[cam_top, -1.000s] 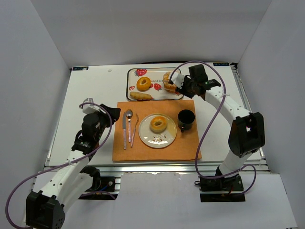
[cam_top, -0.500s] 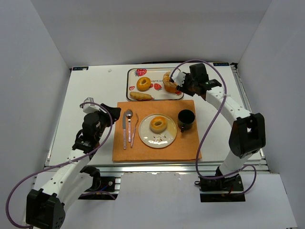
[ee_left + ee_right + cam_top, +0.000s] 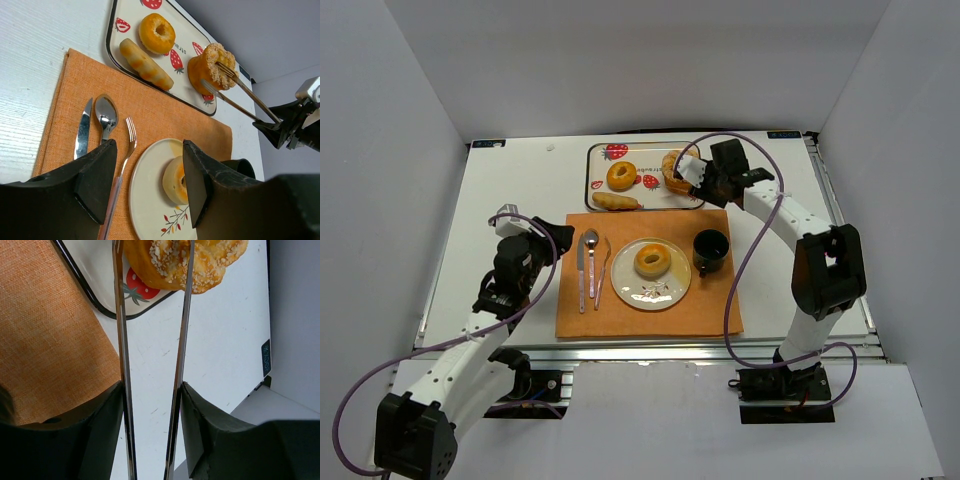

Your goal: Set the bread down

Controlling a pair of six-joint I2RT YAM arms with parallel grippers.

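Desk (image 3: 510, 200) carries an orange mat (image 3: 715, 300) near the right gripper (image 3: 712, 177), on its base side; strawberry tray (image 3: 645, 160) lies ahead of that gripper; plate (image 3: 625, 287) sits on the mat betw. the two grippers.

Progress, est.: early-to-mid; a ring bread (image 3: 651, 260) is already on the plate; crumbed bread (image 3: 212, 62) sits over the tray's end nearest the right gripper, betw. the tong tips; carry to plate and release are left.

Right gripper is clamped on the tongs (image 3: 240, 95); left gripper (image 3: 147, 150) stands apart, nothing in it, hovering off the mat's left edge.

Views: left wrist shows the bread tipped on edge, side-on; top view gives only a small blob part-hidden; right wrist shows the blades flanking it; whether it is clear of the tray, cannot tell.
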